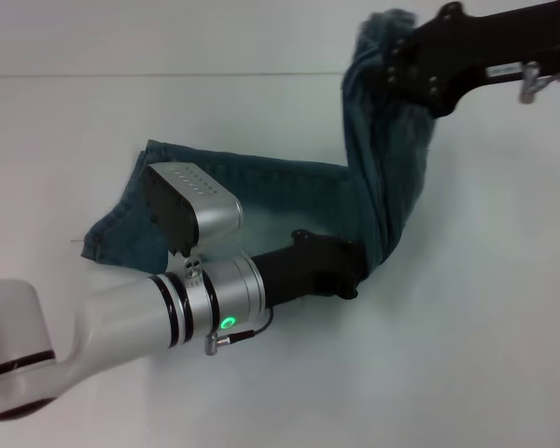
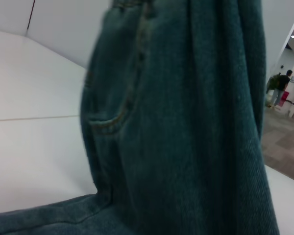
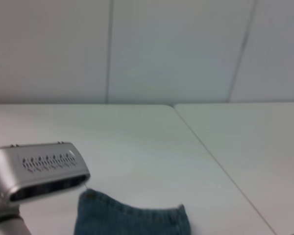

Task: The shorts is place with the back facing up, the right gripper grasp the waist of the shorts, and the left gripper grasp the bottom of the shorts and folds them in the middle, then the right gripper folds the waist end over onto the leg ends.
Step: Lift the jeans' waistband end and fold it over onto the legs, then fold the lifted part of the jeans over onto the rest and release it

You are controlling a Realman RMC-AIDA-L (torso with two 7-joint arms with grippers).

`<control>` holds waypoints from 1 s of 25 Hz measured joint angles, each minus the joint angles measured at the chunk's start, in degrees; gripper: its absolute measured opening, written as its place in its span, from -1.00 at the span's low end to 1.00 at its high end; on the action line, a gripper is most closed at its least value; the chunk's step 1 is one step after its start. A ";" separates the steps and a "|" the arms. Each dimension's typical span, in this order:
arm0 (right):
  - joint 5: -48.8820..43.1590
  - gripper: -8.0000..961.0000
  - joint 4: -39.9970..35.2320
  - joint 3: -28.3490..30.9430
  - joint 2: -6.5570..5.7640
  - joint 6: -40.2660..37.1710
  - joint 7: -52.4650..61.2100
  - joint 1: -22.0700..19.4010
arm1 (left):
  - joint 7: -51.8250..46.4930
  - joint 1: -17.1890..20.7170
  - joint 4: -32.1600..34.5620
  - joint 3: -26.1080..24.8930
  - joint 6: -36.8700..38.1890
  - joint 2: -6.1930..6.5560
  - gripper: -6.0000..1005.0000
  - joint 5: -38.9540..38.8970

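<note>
The shorts [image 1: 261,201] are blue-green denim, narrowed into a long strip on the white table. The leg ends [image 1: 112,233] lie flat at the left and also show in the right wrist view [image 3: 132,218]. From the bend at the middle the cloth rises steeply to the waist [image 1: 383,33], which hangs from my right gripper [image 1: 406,61], shut on it high at the back right. My left gripper [image 1: 350,271] sits low against the near edge of the bend. The left wrist view is filled with the raised denim [image 2: 186,122] and a front pocket [image 2: 112,112].
The white table [image 1: 467,355] has a seam line [image 1: 168,75] across the back. My left forearm with its silver camera housing [image 1: 196,210] lies over the near part of the flat cloth. Past the table's edge is an open hall with a person [image 2: 279,88].
</note>
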 joint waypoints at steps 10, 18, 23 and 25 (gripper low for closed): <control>0.43 -0.68 2.97 -5.47 0.46 2.04 -2.02 0.99 | 0.71 5.76 6.98 -1.86 3.59 0.09 -0.99 0.04; 0.46 -0.66 3.36 -7.48 0.46 2.98 -2.11 1.98 | -7.61 22.39 28.06 -4.00 11.60 0.28 -0.99 -0.56; 0.04 -0.65 7.87 -11.59 0.32 6.20 -2.05 5.38 | -11.02 29.80 35.77 -12.97 19.39 0.50 -0.99 -0.65; -0.05 -0.64 10.81 -13.97 0.13 8.06 -2.31 7.18 | -11.38 31.40 36.84 -15.00 21.24 0.53 -0.99 -0.67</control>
